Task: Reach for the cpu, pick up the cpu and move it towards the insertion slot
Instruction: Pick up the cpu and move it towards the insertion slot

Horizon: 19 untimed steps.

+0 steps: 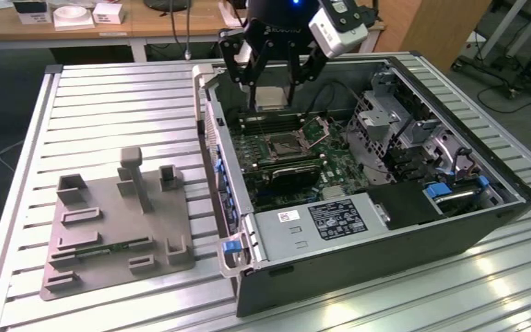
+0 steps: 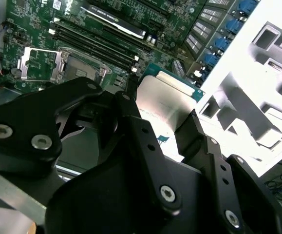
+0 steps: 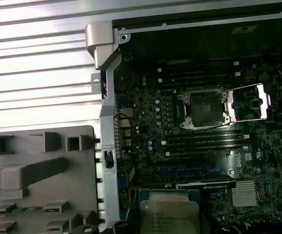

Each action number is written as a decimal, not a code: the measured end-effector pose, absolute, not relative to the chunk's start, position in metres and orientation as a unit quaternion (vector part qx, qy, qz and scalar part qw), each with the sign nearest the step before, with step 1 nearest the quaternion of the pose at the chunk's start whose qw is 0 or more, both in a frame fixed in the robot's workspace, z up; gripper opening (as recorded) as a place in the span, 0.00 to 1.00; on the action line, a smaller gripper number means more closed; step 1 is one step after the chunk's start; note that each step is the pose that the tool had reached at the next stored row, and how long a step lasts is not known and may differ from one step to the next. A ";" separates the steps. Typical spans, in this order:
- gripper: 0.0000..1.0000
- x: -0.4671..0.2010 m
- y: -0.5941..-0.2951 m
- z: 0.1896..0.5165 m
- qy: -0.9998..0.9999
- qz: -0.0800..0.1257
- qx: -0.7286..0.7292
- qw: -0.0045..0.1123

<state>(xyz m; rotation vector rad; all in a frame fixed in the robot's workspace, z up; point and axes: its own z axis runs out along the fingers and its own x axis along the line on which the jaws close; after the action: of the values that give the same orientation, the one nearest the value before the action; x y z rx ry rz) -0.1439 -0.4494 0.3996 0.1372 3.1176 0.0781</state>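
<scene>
The black two-fingered claw (image 1: 271,88) is clamped on the small flat square cpu (image 1: 271,99) with its silver metal top, holding it by opposite edges above the open computer case (image 1: 487,228), near the desk's far edge. The square dark insertion slot (image 3: 202,109) lies below, its hinged metal bracket (image 3: 249,102) swung open, apparently to receive the chip.

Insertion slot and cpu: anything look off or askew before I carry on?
Nothing stands out. The cpu sits held in the tool above the open case, and the insertion slot is empty with its retention bracket flipped open beside it.
</scene>
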 end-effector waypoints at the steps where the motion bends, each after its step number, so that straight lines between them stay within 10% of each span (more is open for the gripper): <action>1: 0.55 -0.143 -0.449 0.400 0.999 0.025 0.044 0.010; 19: 0.55 -0.133 -0.449 0.400 0.999 0.025 0.045 0.010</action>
<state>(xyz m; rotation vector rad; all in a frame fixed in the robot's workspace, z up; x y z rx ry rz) -0.1327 -0.4494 0.3996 0.1410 3.1176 0.0775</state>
